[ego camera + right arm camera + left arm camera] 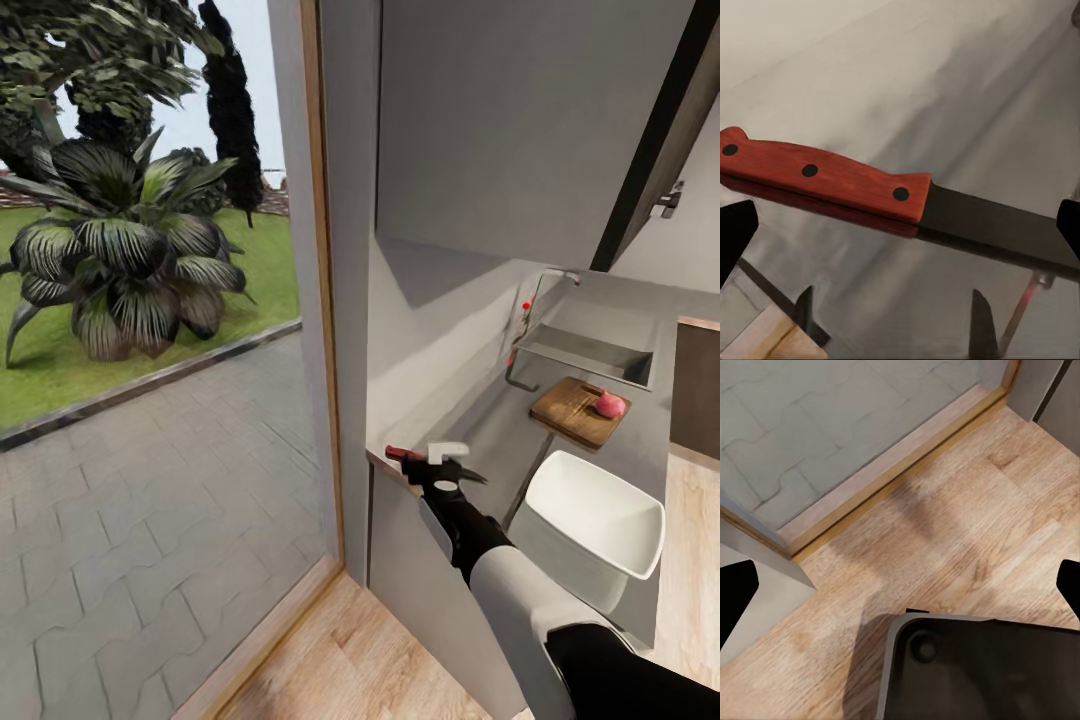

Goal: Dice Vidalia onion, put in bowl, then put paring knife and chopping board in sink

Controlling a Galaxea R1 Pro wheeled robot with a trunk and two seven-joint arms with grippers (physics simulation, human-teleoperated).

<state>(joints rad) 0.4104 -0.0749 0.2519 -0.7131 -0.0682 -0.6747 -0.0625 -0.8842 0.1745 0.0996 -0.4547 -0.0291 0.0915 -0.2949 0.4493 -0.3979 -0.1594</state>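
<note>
The paring knife (405, 455) lies flat on the countertop (500, 430) near its front left corner, with its reddish-brown handle (825, 176) and dark blade (997, 225) in plain sight. My right gripper (440, 468) hovers just over the knife, open (900, 229), fingers on either side and apart from it. Farther along, the chopping board (575, 412) carries a whole pinkish onion (610, 404). The white bowl (597, 520) stands between the board and me. Behind the board is the sink (590, 352) with its tap (548, 285). My left gripper (900, 585) is open and holds nothing, above the wooden floor.
A glazed door (150, 300) onto a paved garden fills the left side. A grey wall cabinet (520, 120) hangs over the counter. A dark unit (695, 390) stands at the far right. My dark base (982, 667) sits on the plank floor (967, 525).
</note>
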